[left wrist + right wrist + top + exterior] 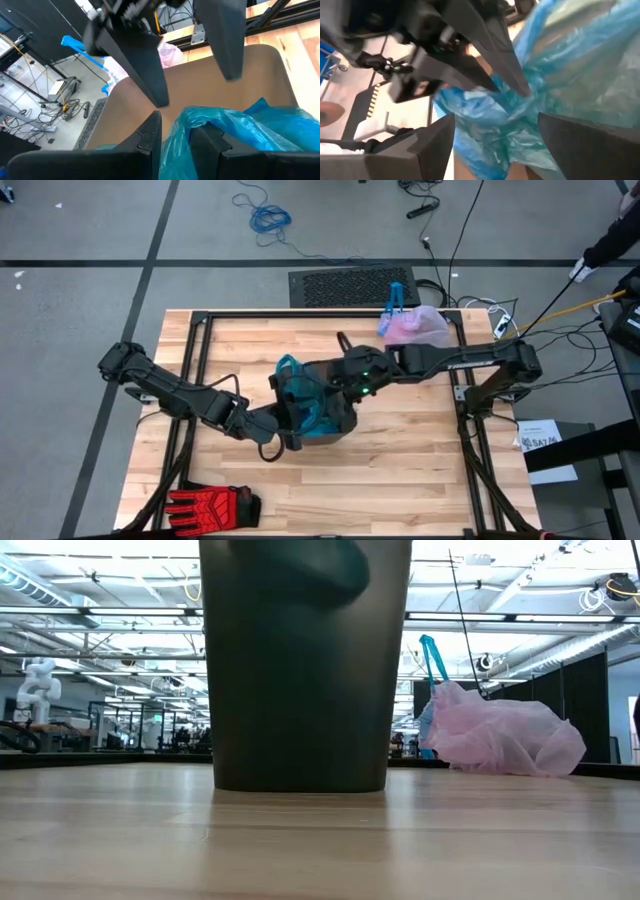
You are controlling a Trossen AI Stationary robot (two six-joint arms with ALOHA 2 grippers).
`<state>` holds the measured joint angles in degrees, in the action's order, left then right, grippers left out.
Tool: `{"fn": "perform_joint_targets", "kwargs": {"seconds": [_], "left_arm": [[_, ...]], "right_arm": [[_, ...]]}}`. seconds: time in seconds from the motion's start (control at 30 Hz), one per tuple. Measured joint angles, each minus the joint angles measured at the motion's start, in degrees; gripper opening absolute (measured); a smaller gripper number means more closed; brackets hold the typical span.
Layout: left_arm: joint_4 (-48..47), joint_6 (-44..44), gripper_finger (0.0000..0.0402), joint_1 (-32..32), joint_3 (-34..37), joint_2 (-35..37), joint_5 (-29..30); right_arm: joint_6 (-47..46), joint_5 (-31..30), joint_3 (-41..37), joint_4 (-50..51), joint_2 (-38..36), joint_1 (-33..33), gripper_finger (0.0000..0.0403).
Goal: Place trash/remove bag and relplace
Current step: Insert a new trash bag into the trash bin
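The wooden counter (400, 470) carries a dark bin (300, 670) near its middle, standing upright. Both dark arms reach in over the bin, the left from the counter's left side, the right from its right.

A teal-green bag (310, 405) is bunched over the bin's mouth, with a blue loop sticking up at its rim. The pale pink bag (418, 328) with its blue tie lies on the counter near the far edge, well apart from the bin; in the low view it sits slumped to the right of the bin (500, 735).

The right end effector (495, 142) hangs just above the teal-green plastic with its fingers spread wide, the crumpled film showing between them but not pinched. The left end effector (176, 137) is at the bin's rim, its fingers standing partly apart with a fold of the teal-green bag running up between them; whether they press on it cannot be told.

A red-and-black glove (210, 505) lies at the counter's near left corner.
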<state>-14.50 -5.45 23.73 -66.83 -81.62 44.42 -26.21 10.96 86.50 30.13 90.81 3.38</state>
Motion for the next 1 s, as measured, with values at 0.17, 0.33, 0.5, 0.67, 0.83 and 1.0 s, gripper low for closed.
{"fn": "perform_joint_targets", "kwargs": {"seconds": [0.17,0.33,0.5,0.67,0.83,1.0], "left_arm": [[0.11,-1.38,0.0089,0.41,-0.02,0.00,1.61],[-0.04,-1.42,0.0089,0.46,-0.02,0.00,1.93],[-1.17,-1.34,0.0089,0.57,-0.02,0.01,2.98],[-2.97,-2.45,0.0082,1.51,-0.69,0.00,7.39],[-6.68,-2.53,0.0078,3.02,-2.66,0.00,10.54],[-11.69,-2.47,0.0077,4.68,-4.96,0.00,10.72]], "right_arm": [[-1.91,3.55,0.00,-2.17,3.17,-0.07,0.0279],[-3.06,4.38,-0.02,-5.57,5.23,-0.09,0.0270],[0.34,-0.11,-0.02,-4.63,5.48,-0.42,0.0180],[5.03,-3.89,-0.02,-2.93,5.35,-0.39,0.0025],[6.30,-4.00,-0.02,-2.10,5.28,-0.39,0.0010],[7.78,-7.16,-0.04,-0.29,3.38,-0.26,0.0002]]}}
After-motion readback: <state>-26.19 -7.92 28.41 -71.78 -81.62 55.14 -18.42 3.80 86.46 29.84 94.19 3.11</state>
